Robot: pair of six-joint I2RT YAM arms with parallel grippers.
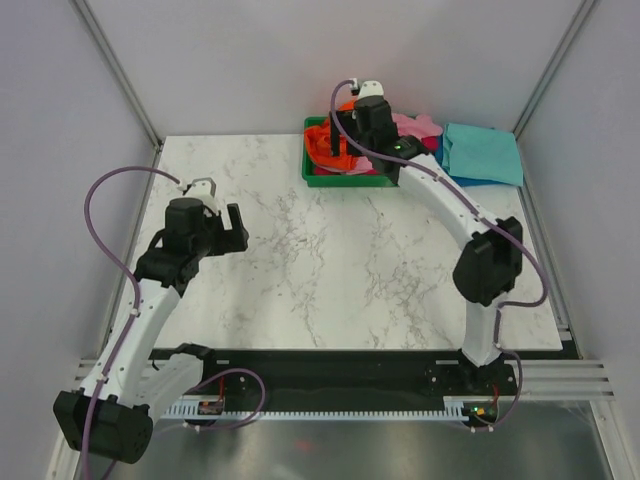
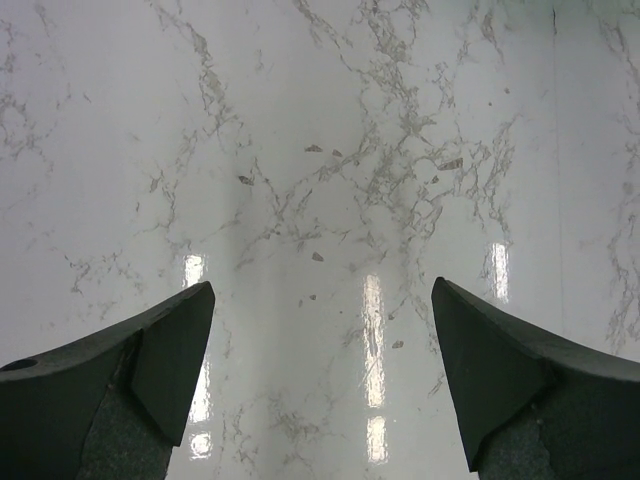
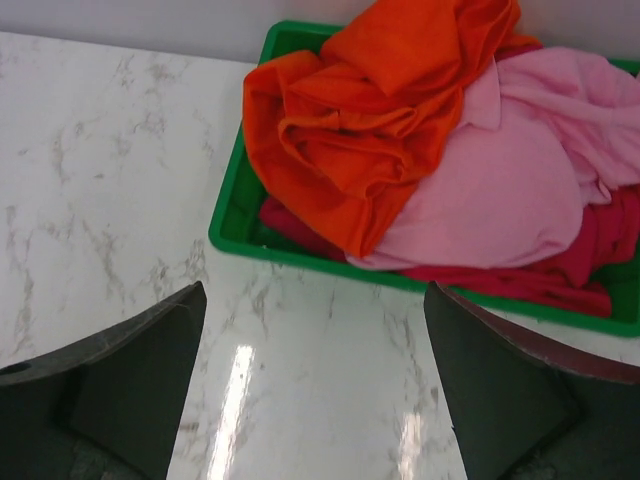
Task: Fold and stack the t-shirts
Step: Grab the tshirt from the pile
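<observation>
A green tray (image 3: 230,235) holds crumpled t-shirts: a bright orange one (image 3: 370,120) on top at the left, a light pink one (image 3: 520,170) beside it, and a magenta one (image 3: 560,275) underneath. My right gripper (image 3: 315,295) hovers open and empty just in front of the tray's near rim. From above, it (image 1: 345,150) sits by the orange shirt (image 1: 325,145). A folded teal t-shirt (image 1: 485,152) lies right of the tray, with a blue edge (image 1: 441,155) showing beneath it. My left gripper (image 2: 322,300) hangs open over bare marble, far from the shirts.
The marble table (image 1: 330,270) is bounded by grey walls at the back and sides. The tray (image 1: 312,172) stands against the back edge. The left arm (image 1: 185,240) is held over the table's left side.
</observation>
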